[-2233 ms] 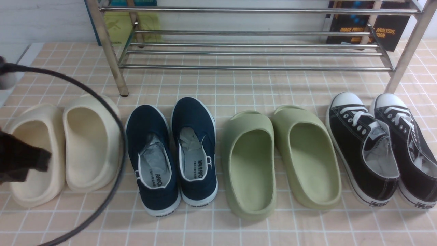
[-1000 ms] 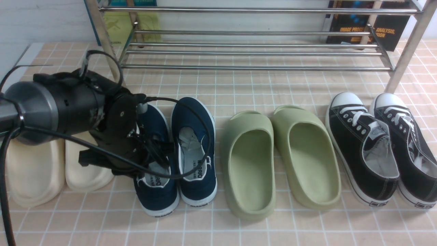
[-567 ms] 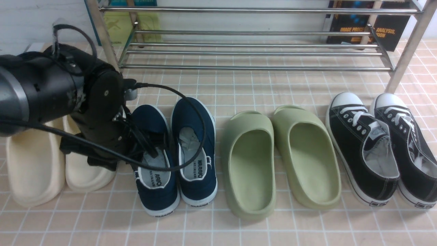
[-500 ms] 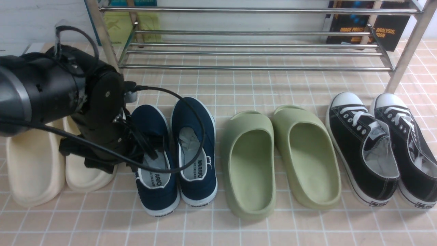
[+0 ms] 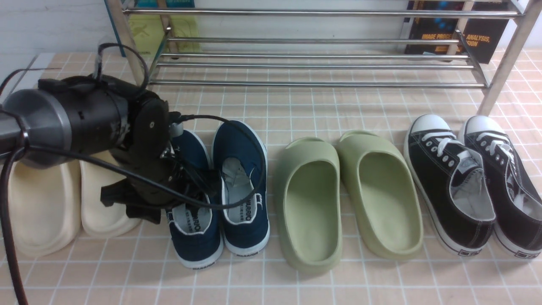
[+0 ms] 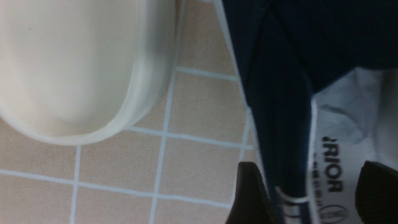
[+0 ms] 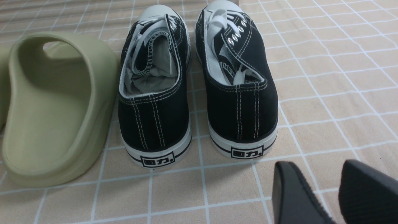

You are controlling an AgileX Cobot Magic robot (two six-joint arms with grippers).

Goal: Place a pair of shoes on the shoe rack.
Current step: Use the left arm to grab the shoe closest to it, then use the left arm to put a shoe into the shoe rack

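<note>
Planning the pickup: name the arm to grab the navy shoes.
Left. The left tool, open, straddles a navy shoe's side; the right tool hangs on the near side of the black sneakers, at the row's other end.

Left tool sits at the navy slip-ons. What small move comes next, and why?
Probably close the left tool on the side wall of the left navy shoe. In the wrist view its fingers stand apart, one outside over the tiles, one over the grey insole, the wall between them.
</note>
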